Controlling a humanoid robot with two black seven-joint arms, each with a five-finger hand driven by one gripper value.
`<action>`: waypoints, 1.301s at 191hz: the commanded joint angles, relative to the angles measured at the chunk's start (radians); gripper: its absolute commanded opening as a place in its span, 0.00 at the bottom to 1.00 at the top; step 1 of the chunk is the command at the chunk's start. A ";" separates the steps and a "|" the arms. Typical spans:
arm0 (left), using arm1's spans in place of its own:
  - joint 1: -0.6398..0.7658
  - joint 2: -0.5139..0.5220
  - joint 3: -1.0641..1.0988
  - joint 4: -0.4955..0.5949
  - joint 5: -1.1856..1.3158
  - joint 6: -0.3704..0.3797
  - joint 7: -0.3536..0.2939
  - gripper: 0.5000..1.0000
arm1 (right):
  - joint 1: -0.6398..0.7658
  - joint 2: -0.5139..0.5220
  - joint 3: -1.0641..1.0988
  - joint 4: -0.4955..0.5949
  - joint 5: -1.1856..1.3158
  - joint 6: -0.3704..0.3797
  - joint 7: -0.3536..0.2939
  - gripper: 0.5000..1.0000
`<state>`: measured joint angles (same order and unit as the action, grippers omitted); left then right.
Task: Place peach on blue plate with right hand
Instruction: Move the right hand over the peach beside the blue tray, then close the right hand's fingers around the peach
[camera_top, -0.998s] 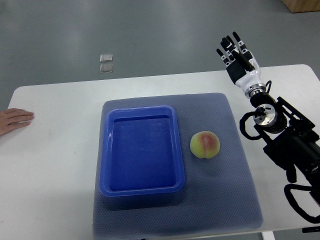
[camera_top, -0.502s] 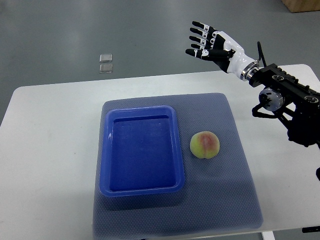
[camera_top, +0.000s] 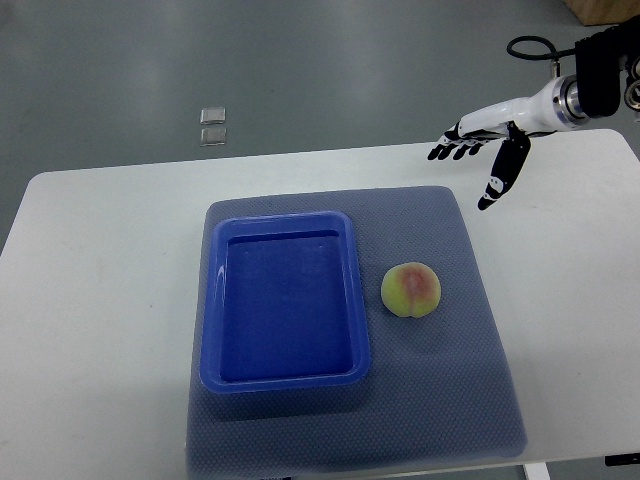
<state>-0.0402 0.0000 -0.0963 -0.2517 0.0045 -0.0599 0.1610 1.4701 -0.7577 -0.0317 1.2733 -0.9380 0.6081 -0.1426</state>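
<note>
1. The right hand (camera_top: 487, 152) reaches in from the upper right corner of the view, hanging above the far right part of the desk (camera_top: 95, 300), just beyond the far right corner of the mat (camera_top: 440, 400).
2. Its fingers (camera_top: 450, 150) are spread and extended toward the left, with the thumb (camera_top: 500, 178) pointing down toward the desk; the hand holds nothing.
3. The peach (camera_top: 410, 290) lies on the grey-blue mat, on the mat's right half, just beside the right rim of the blue plate (camera_top: 212, 300) but not touching it.
4. The peach is well apart from the right hand, nearer the desk's front than the hand is.
5. The blue plate, a rectangular tray with a raised rim, sits on the left half of the mat with nothing in it.
6. The mat covers the middle of the white desk.
7. Two small clear squares (camera_top: 212, 126) lie on the floor beyond the desk's far edge.
</note>
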 joint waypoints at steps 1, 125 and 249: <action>-0.004 0.000 -0.003 0.000 0.002 0.000 0.000 1.00 | 0.032 -0.043 -0.025 0.092 0.035 0.003 -0.014 0.86; -0.004 0.000 -0.005 0.000 0.003 0.000 0.000 1.00 | -0.091 0.020 -0.025 0.155 0.047 -0.047 0.054 0.86; -0.004 0.000 -0.003 -0.001 0.003 0.000 0.000 1.00 | -0.281 0.129 -0.021 0.092 0.001 -0.275 0.072 0.86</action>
<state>-0.0445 0.0000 -0.0996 -0.2526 0.0073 -0.0598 0.1610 1.2223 -0.6396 -0.0554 1.3814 -0.9188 0.3417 -0.0736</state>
